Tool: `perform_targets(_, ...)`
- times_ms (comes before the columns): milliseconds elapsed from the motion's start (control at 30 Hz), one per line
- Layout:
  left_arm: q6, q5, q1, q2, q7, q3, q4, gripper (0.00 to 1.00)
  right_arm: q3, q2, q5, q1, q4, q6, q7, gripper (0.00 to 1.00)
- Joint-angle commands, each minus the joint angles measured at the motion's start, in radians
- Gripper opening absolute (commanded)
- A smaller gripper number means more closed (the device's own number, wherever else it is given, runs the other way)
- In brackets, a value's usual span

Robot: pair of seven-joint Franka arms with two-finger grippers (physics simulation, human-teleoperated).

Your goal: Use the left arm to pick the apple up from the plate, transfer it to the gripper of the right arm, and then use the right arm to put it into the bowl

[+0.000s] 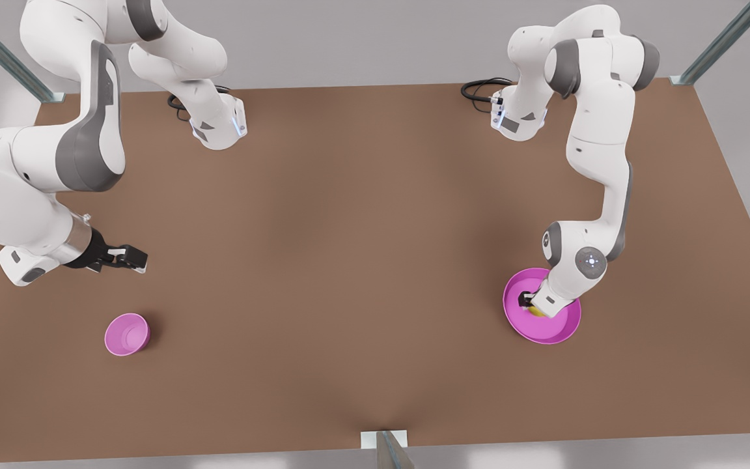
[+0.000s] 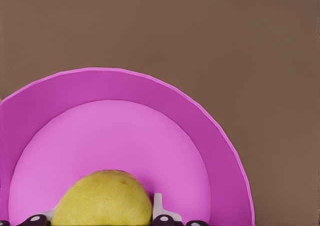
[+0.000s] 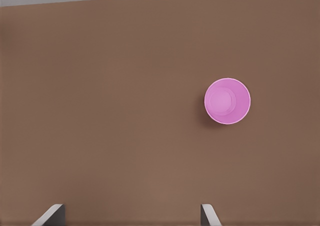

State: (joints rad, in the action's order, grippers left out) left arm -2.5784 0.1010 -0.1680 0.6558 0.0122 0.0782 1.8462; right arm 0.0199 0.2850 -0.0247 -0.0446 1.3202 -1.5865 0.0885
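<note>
**Mia:** From the front, where is the apple?

**Ben:** On the pink plate, on the brown table. The left gripper is down on the plate, right over the apple. I see just a bit of yellow under it.

**Mia:** And the other arm?

**Ben:** The right gripper hangs in the air, far from the plate. It is waiting. The pink bowl sits on the table near it, a little toward us.

**Mia:** What does the left arm's camera see?

**Ben:** The apple on the plate, up close. There is a fingertip on each side of it. The fingers look spread around it, but I cannot tell if they squeeze it yet.

**Mia:** And the right arm's camera?

**Ben:** It looks down on the bowl, well away from the plate. Two fingertips stick in, far apart, with nothing between them. That gripper is open.

**Mia:** So how far along is the job?

**Ben:** Just the start, I think. The apple is not lifted. It must be grabbed, passed to the right gripper, then dropped in the bowl.
</note>
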Motion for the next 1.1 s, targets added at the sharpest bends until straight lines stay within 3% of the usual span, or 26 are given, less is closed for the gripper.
perform_targets(0,0.007,0.002,0.001,-0.021,0.005,0.000,-0.001,0.75,0.000,-0.001,0.000,-0.001,-0.001,0.000,0.000,1.00)
perform_targets(133,0.230,0.060,0.005,-0.165,0.005,-0.101,-0.033,0.74,0.000,-0.001,-0.001,0.000,-0.001,-0.001,-0.006,1.00)
perform_targets(233,0.573,0.273,0.004,-0.168,0.054,-0.175,-0.264,0.74,0.000,-0.001,-0.001,0.000,0.001,0.000,-0.007,1.00)
perform_targets(400,0.583,0.698,-0.005,-0.102,0.905,-0.276,-0.334,0.74,0.000,-0.001,-0.001,0.005,0.001,0.000,-0.010,1.00)
perform_targets(500,0.569,0.916,-0.007,0.027,1.313,-0.360,-0.455,0.74,0.000,-0.001,-0.003,0.000,0.001,0.000,-0.003,1.00)
perform_targets(633,0.458,1.221,-0.007,0.117,1.791,-0.445,-0.504,0.74,-0.009,0.002,-0.303,-0.018,0.004,-0.012,0.074,1.00)
perform_targets(767,0.425,1.395,-0.044,0.265,2.114,-0.541,-0.624,0.74,-0.018,0.146,-0.779,-0.032,0.007,-0.119,0.053,1.00)
perform_targets(900,0.325,1.438,-0.108,0.349,2.263,-0.571,-0.734,0.74,-0.081,0.233,-0.955,-0.044,0.042,-0.345,-0.076,1.00)
perform_targets(1067,0.279,1.485,-0.123,0.398,2.388,-0.609,-0.779,0.74,-0.083,0.342,-1.337,-0.034,0.076,-0.334,-0.409,1.00)
